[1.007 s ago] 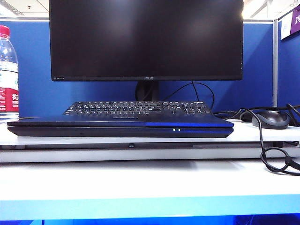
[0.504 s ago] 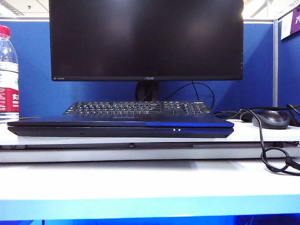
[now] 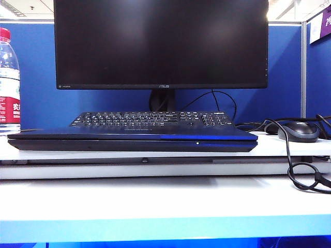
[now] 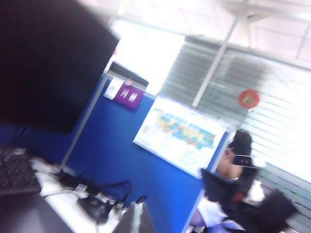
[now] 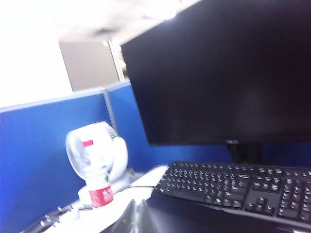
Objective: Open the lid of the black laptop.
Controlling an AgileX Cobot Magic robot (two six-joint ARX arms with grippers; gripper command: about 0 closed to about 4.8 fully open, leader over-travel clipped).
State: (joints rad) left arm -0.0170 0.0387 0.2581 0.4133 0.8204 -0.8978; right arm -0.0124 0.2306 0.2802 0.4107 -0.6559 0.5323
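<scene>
The ASUS monitor fills the back of the desk. In front of it the black laptop lies flat and closed, its front edge facing the exterior camera with one small white light showing. The lid sits flush on the base, just ahead of the separate keyboard.

I judge the lid stiff but thin, hinged at the back, likely to resist at first; the base seems heavy enough to stay put if I lift slowly. The screen inside is fragile, so I would take hold at the middle of the front lip, not a corner.

My left gripper and right gripper each show only a dark tip at their own camera's edge, raised off to either side of the laptop; both are pressed together, holding nothing.

The water bottle stands capped at the left, its fill level unclear.
</scene>
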